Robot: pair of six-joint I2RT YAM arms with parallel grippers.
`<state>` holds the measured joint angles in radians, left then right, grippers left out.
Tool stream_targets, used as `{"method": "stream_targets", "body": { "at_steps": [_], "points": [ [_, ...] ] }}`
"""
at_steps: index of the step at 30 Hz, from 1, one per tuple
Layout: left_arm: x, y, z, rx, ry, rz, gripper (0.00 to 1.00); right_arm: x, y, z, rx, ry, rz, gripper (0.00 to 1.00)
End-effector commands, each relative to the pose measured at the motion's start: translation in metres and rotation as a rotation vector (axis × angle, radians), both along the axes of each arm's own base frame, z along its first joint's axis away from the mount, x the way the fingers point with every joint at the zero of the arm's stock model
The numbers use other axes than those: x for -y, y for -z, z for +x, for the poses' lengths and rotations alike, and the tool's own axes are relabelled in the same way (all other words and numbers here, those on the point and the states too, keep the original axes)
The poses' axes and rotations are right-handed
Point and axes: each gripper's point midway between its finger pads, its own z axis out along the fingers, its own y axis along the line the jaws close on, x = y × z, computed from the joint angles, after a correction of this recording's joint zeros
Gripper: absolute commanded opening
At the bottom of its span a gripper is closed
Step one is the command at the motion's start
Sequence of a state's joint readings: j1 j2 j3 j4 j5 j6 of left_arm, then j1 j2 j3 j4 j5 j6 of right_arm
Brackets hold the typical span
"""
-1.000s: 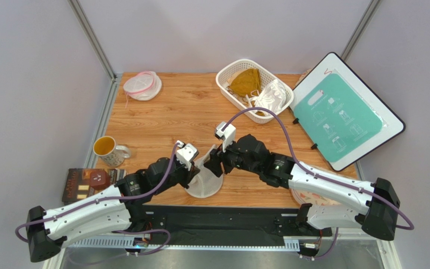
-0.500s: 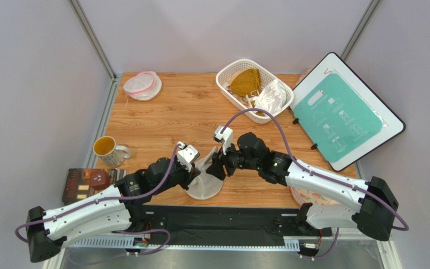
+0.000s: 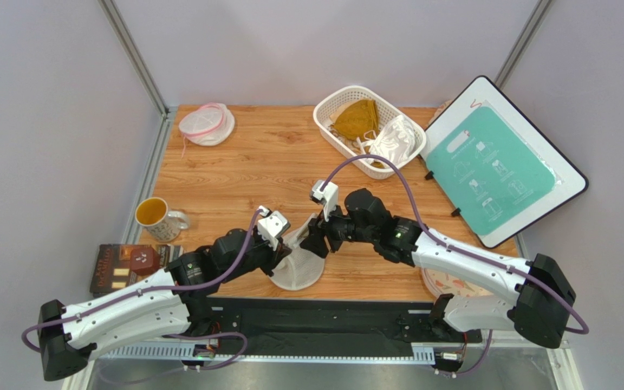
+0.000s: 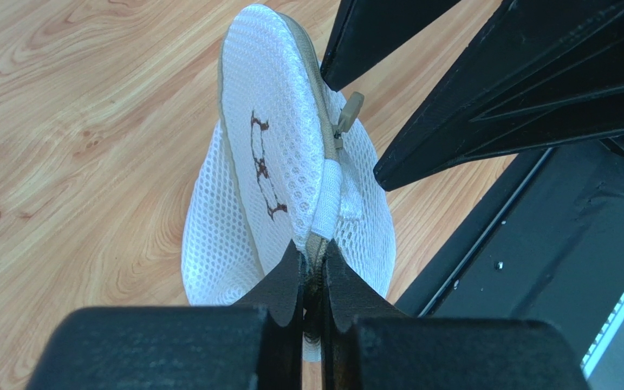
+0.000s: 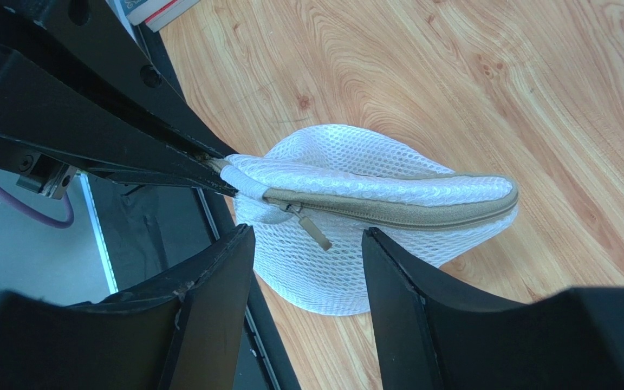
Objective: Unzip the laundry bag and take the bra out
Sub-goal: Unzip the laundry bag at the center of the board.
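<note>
Centrally, laundry bag (image 3: 297, 266): near edge of table (image 3: 234, 175), zip closed, contents unseen. Left gripper (image 4: 313, 262) clamped on its zip end; right gripper (image 5: 305, 237) open, straddling zip pull (image 5: 317, 232). Basket (image 3: 318, 119), far side: mustard bra (image 3: 356, 118), white bra (image 3: 395, 136).

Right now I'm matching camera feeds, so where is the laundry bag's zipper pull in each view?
Top external: too small to see.
Left wrist: zipper pull upper centre.
Right wrist: centre, between the fingers of the open right gripper.
Shared landmark: left gripper pinching one end of the laundry bag.
</note>
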<state>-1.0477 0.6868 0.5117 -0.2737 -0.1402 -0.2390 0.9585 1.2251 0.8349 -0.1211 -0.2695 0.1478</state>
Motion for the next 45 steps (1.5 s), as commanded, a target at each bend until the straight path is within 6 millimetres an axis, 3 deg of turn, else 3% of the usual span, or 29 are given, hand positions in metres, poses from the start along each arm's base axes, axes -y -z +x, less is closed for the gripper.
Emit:
{"method": "stream_targets", "body": {
  "at_steps": [1,9,16,21,24,30,37,43,45],
  "points": [
    [0.005,-0.019,-0.001,0.028,0.022,-0.036,0.0,-0.01,-0.02,0.009,0.05,-0.016,0.049,0.57],
    [0.004,-0.02,0.0,0.034,0.02,-0.037,0.0,-0.014,-0.023,0.004,0.028,-0.07,0.061,0.5],
    [0.005,-0.015,0.0,0.025,0.023,-0.025,0.0,-0.016,-0.029,0.001,0.038,-0.086,0.088,0.3],
    [0.005,-0.017,-0.001,0.029,0.024,-0.029,0.0,-0.013,-0.02,0.006,0.033,-0.063,0.049,0.05],
    [0.003,-0.017,-0.001,0.03,0.022,-0.031,0.0,-0.011,-0.014,0.009,0.034,-0.045,0.028,0.0],
    [-0.003,-0.015,0.001,0.033,-0.004,-0.023,0.0,0.001,-0.008,0.02,0.032,0.041,-0.016,0.0],
    [-0.008,-0.016,0.003,0.049,-0.028,-0.023,0.0,0.031,-0.005,0.039,0.011,0.143,-0.025,0.0],
    [-0.01,-0.013,0.005,0.042,-0.041,-0.003,0.0,0.044,-0.007,0.043,-0.001,0.176,-0.02,0.0],
    [-0.008,-0.014,0.004,0.035,-0.034,-0.009,0.1,0.043,-0.009,0.037,-0.018,0.156,-0.006,0.0]
  ]
}}
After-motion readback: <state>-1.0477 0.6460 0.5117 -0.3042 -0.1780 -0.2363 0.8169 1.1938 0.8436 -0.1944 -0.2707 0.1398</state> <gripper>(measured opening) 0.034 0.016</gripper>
